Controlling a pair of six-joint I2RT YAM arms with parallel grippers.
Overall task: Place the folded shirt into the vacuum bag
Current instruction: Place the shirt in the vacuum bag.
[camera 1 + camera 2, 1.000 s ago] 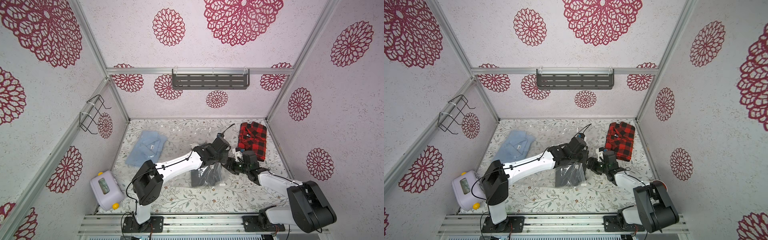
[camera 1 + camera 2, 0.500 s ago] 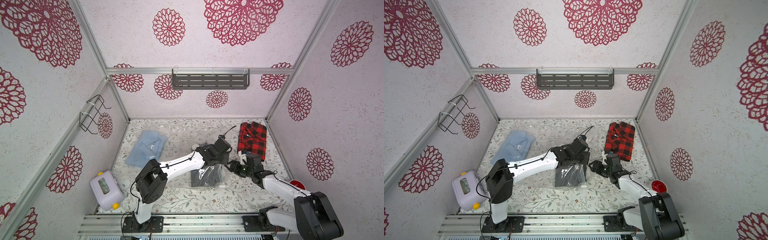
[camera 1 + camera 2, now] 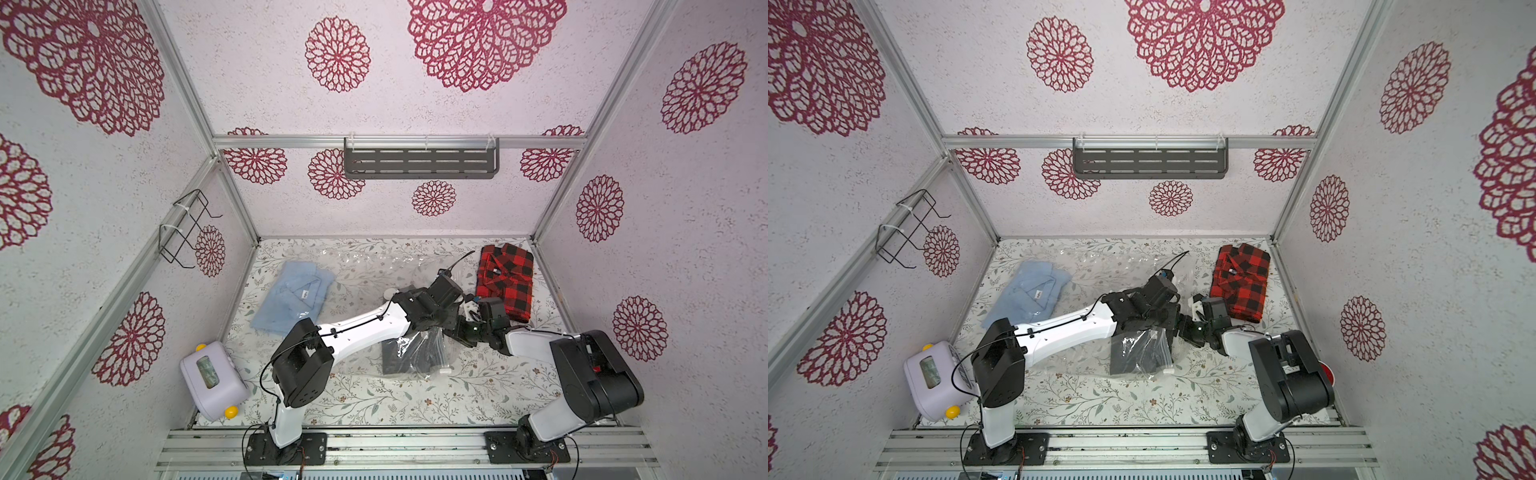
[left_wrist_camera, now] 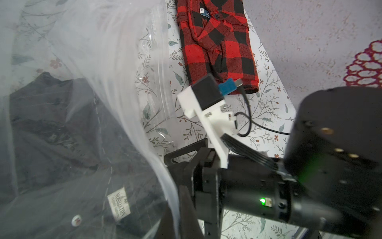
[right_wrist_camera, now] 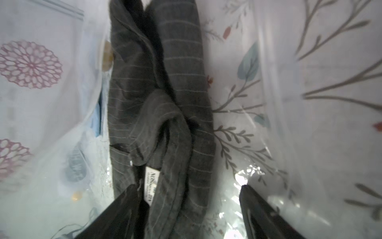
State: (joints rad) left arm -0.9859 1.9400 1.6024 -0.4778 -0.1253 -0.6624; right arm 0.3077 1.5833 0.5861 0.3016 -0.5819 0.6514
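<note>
Surface: you are working on a flower-printed tabletop inside a booth with red medallion walls.
Bag: the vacuum bag is lying across the middle of the table, with its near part tenting up towards the two wrists.
Shirt: the grey pinstriped shirt is lying under the bag's upper sheet, near the front of the bag in both top views. You cannot tell whether its far corner is covered too.
Key relation: in the right wrist view the shirt's long axis is running straight away from the right gripper, collar label nearest, so a push along that line would be sending it deeper.
Nearer arm: the right arm is sitting at the collar end. The left arm is reaching over from above.
Right gripper: its jaws are standing wide apart inside the plastic, clamping nothing. One finger is lying against the collar edge.
Left gripper: the left gripper is closed, and by the sheet rising to it you are pinching the bag's upper layer.
Bystanders: a red plaid shirt and a blue shirt are lying outside the bag, well apart.
</note>
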